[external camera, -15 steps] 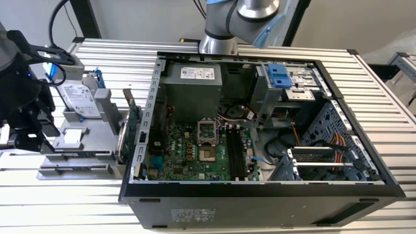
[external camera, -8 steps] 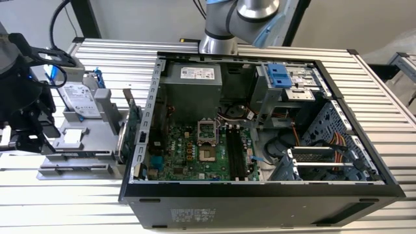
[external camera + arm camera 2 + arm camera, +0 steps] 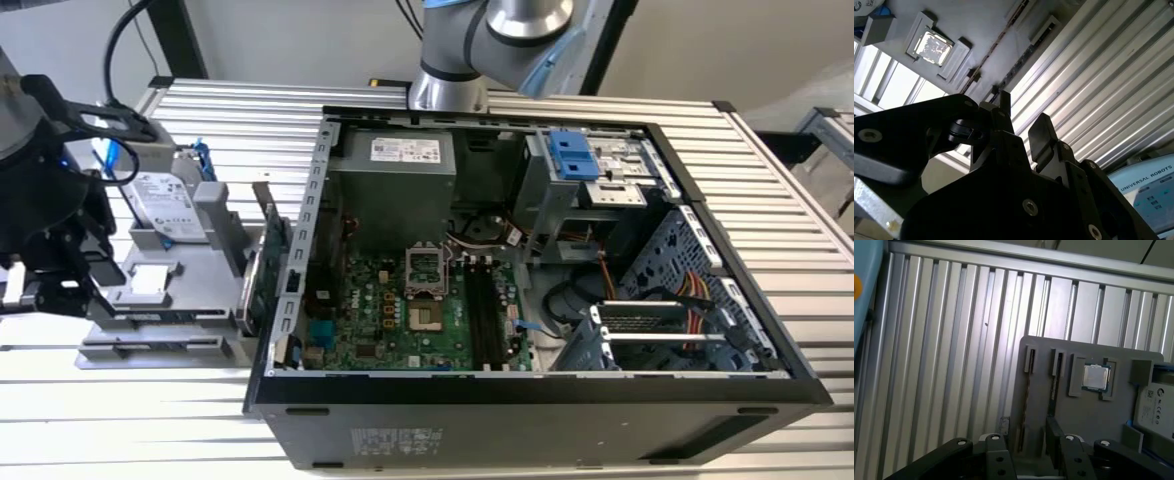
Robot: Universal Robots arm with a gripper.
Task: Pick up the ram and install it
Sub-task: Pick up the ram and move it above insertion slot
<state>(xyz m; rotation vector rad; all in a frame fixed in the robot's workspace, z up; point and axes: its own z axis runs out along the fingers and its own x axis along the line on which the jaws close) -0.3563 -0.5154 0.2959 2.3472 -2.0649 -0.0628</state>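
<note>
The ram stands on edge in a slot of the grey parts holder; in both wrist views it appears as a thin dark strip. A second similar strip fills the neighbouring slot. My gripper hovers over the holder, open, its two black fingers standing either side of the first strip's line without touching it. In the exterior view the gripper is at the far left, above the holder. The open computer case shows the motherboard's long dark memory slots.
A processor chip sits in a recess of the holder, and a hard drive lies behind it. A green expansion card stands between holder and case. The ribbed metal table runs all around, and the arm's base stands behind the case.
</note>
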